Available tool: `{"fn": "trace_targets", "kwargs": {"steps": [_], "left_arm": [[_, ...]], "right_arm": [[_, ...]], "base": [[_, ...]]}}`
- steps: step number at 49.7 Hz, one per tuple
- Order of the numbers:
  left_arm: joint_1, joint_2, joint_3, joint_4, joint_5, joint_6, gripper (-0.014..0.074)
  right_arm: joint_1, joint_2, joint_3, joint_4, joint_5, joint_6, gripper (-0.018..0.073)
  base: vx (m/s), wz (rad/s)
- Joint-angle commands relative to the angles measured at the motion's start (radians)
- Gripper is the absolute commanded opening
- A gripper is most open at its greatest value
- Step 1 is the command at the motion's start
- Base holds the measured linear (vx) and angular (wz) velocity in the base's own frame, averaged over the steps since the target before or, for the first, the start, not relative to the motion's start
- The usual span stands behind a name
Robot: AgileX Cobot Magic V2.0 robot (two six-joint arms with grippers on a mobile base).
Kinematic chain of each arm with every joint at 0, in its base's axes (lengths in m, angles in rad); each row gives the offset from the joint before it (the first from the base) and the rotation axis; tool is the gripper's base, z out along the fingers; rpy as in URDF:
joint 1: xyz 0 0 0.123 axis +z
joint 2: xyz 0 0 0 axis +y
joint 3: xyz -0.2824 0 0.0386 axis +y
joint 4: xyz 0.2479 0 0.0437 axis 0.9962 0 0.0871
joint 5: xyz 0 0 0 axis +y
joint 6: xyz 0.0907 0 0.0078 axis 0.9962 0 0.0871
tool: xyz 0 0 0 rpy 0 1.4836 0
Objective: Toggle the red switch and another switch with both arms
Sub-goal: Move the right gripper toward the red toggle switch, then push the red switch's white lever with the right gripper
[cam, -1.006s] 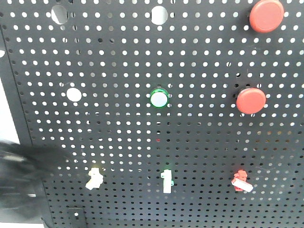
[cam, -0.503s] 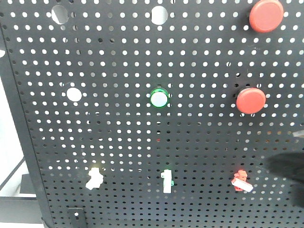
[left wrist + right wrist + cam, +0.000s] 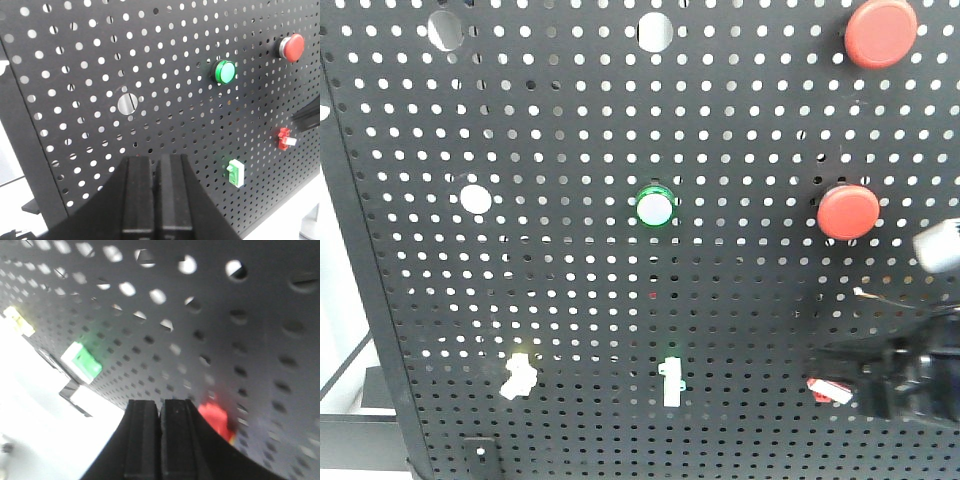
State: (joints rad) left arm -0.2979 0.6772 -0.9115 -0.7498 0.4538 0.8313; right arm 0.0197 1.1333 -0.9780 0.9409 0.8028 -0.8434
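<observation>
Right gripper (image 3: 160, 410): fingers clenched together with nothing between them, tip just beside the red switch (image 3: 823, 387) at the lower right of the pegboard (image 3: 570, 300); blur hides whether they touch. Left gripper (image 3: 156, 167): likewise clenched and empty, facing the board. Pale yellow-white switch (image 3: 520, 373): lower left, untouched.

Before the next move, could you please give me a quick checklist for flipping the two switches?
1. Right claw closed for pushing: ok.
2. Right claw beside the red switch: ok.
3. Right claw touching that lever: cannot tell.
4. Left claw closed: ok.
5. Left claw near the pale switch: not ok; the front view shows no arm by it.
6. Green-edged toggle free of both arms: ok.
</observation>
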Motion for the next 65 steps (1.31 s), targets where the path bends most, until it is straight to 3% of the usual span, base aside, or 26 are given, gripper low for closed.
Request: {"fn": "trace_targets", "kwargs": {"steps": [1,47,52,65], "left_arm": [[-0.006,0.003,-0.027,-0.026,-0.057,-0.012,-0.0006],[-0.006,0.003,-0.027,-0.026,-0.056,-0.012,-0.0006],[-0.006,0.003,-0.027,-0.026,-0.056,-0.012,-0.0006],[-0.006,0.002,-0.027,-0.026,-0.056,-0.012,-0.0006]], "right_arm": [[0.001,-0.006,-0.032,0.059,-0.034,-0.018,-0.0006],[0.001,0.107,-0.032,0.051,-0.009,-0.042,-0.0006],[0.001,0.099,-0.032,0.086,-0.005,-0.081,-0.0006],[0.001,0.003,-0.032,0.294,-0.009,-0.261,-0.0006]], "base": [[0.00,0.00],[0.00,0.00],[0.00,0.00],[0.00,0.00]]}}
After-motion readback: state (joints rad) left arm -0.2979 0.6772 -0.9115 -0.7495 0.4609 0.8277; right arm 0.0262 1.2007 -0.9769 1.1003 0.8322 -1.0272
